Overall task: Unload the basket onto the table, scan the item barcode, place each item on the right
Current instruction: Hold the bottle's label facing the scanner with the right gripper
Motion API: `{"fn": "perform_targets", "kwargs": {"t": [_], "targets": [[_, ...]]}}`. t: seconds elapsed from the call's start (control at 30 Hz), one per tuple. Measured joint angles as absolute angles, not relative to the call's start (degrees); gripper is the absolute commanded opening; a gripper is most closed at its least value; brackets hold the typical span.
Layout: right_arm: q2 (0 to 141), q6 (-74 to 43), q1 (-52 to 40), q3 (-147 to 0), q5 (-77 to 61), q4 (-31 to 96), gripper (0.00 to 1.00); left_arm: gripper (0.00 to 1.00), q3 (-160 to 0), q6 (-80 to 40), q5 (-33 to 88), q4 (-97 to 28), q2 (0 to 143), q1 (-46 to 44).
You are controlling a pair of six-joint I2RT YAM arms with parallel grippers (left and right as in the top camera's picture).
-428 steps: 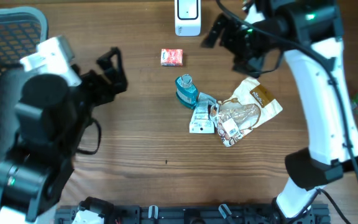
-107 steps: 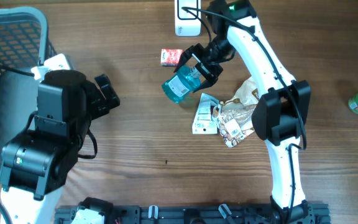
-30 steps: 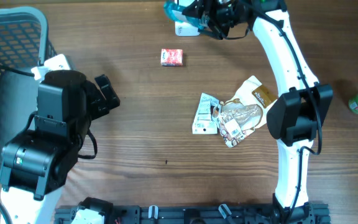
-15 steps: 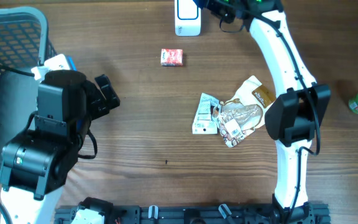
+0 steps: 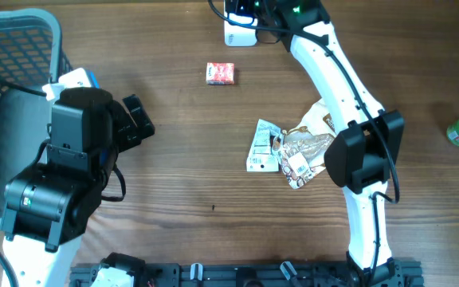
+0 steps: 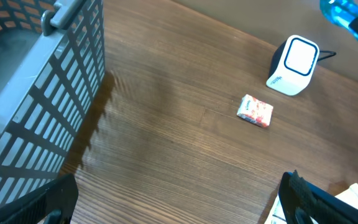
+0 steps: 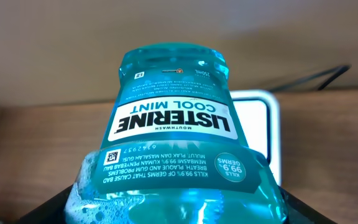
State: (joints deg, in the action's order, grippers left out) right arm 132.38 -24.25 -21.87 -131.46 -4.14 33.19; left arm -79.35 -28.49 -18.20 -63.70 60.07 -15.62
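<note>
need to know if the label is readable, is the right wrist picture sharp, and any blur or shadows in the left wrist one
Right wrist: the teal clear-plastic mouthwash bottle fills the frame, its upside-down label print sharp; the white box-shaped scanner behind is soft. Left wrist: the grey plastic-mesh basket throws a dark shadow on the brown wooden table.

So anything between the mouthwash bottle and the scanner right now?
Nothing visible. In the left wrist view the mouthwash bottle is up beside the scanner with only open space between them, and the scanner's face is uncovered.
</note>
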Motion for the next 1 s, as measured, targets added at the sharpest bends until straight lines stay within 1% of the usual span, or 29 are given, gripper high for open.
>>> {"fn": "perform_targets", "kwargs": {"t": [0.4, 0.63, 1.0], "targets": [[134.1, -18.4, -21.3, -131.5, -3.4, 26.7, 0.63, 1.00, -79.4, -28.5, -18.2, -63.7, 60.1, -15.6], [136.4, -13.7, -21.3, -131.4, -8.4, 26.5, 0.62, 1.00, -79.4, -28.5, -18.2, -63.7, 60.1, -15.6], [139.4, -3.1, -20.8, -131.4, -19.1, 27.0, 0.63, 1.00, -79.4, -28.5, -18.2, -63.7, 60.1, -15.6]]}}
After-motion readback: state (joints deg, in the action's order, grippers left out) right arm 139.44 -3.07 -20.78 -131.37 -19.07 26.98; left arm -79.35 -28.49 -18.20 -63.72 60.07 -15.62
